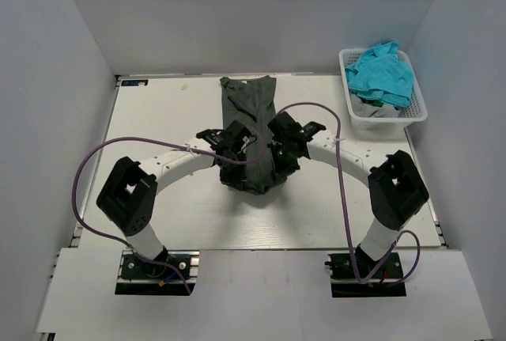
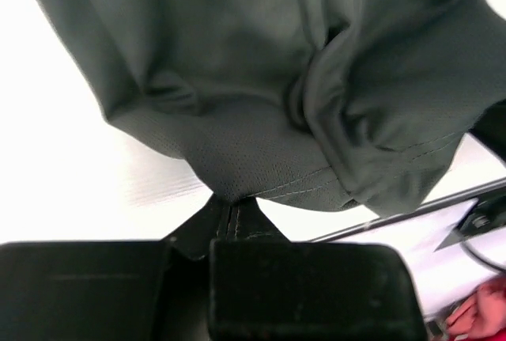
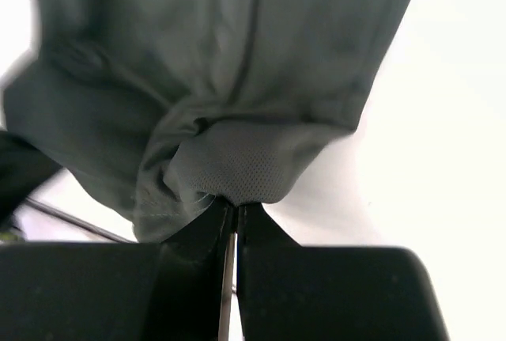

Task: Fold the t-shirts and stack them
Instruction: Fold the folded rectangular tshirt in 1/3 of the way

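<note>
The dark charcoal-grey t-shirt (image 1: 251, 107) lies as a long narrow strip down the middle of the table, its near end lifted and bunched. My left gripper (image 1: 231, 147) is shut on that near end's left side; the left wrist view shows its jaws (image 2: 229, 202) pinched on a hemmed fold of grey cloth (image 2: 261, 104). My right gripper (image 1: 277, 147) is shut on the right side; in its wrist view the jaws (image 3: 236, 206) pinch a mesh-textured fold (image 3: 229, 88). The turquoise-blue t-shirt (image 1: 382, 72) lies crumpled in the basket.
A white plastic lattice basket (image 1: 356, 115) stands at the back right corner of the table, with some grey cloth under the turquoise shirt. Grey walls enclose the table (image 1: 158, 119) on three sides. Purple cables loop from both arms.
</note>
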